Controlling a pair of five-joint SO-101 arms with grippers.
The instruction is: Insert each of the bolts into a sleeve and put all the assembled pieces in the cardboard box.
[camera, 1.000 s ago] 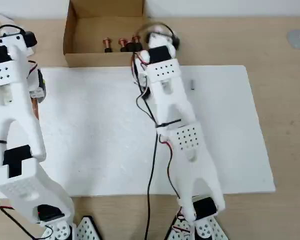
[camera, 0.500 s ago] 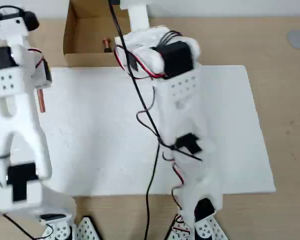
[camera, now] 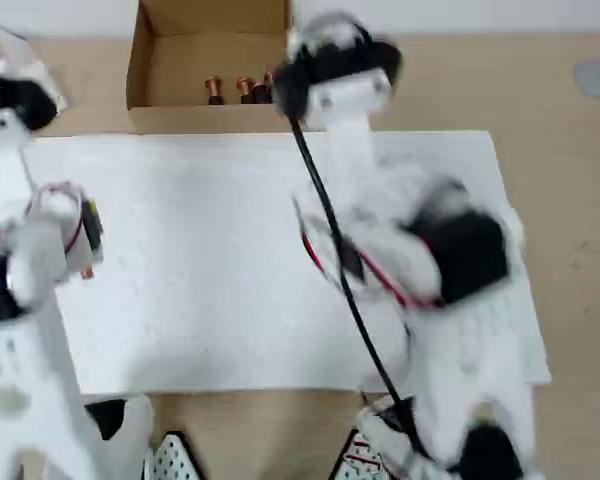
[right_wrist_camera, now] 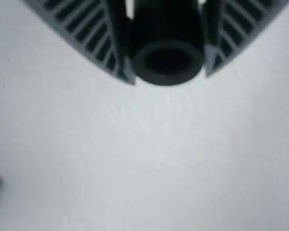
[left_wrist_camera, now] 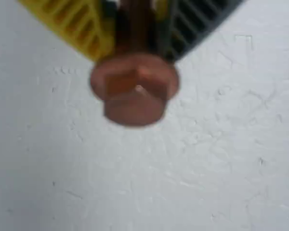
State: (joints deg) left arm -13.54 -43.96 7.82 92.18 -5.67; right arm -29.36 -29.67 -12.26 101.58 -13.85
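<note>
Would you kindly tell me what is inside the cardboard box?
Copper-headed pieces lie in a row by the near wall of the cardboard box; an arm covers one corner, so their count is uncertain.

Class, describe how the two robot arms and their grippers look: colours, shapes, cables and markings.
The left arm and right arm are white shells with black motor blocks. A black cable and red wires run along the right arm. The left gripper has a yellow finger and a dark finger, both ribbed. The right gripper has two dark grey ribbed fingers.
</note>
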